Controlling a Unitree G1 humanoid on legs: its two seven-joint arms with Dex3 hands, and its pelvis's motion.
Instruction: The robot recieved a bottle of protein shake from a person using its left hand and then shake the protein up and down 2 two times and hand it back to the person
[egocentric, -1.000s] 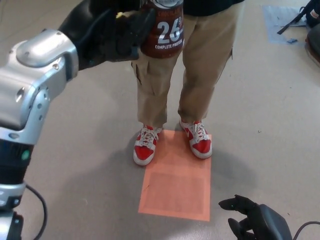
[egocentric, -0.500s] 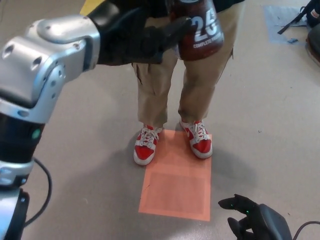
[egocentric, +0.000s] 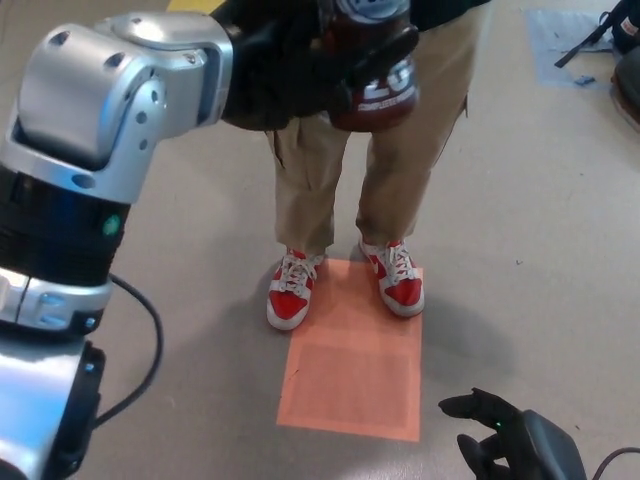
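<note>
Your view looks down on a person's legs (egocentric: 400, 150) in tan trousers, standing straight ahead of you on the grey floor (egocentric: 520, 230). Two red and white sneakers (egocentric: 290, 292) rest at the top edge of one orange floor mat (egocentric: 355, 375), one on its left corner and one on its right. At the top right corner you see a blue patch on the floor with dark gear beside it, too cut off to name. Your own left forearm (egocentric: 110, 110), silver and bulky, fills the left side and hides much of the floor there; a black cable loops below it.

There is one protein shake bottle (egocentric: 385, 95), dark maroon with white lettering and a silvery emblem at the frame's top. It sits high in the picture, in front of the person's thighs. Your left hand (egocentric: 290, 65) grips it, with black fingers (egocentric: 385, 55) wrapped across its label, so the print is partly covered.

Your right hand (egocentric: 500, 430) hangs low at the bottom right, holding nothing, its fingers loosely spread
</note>
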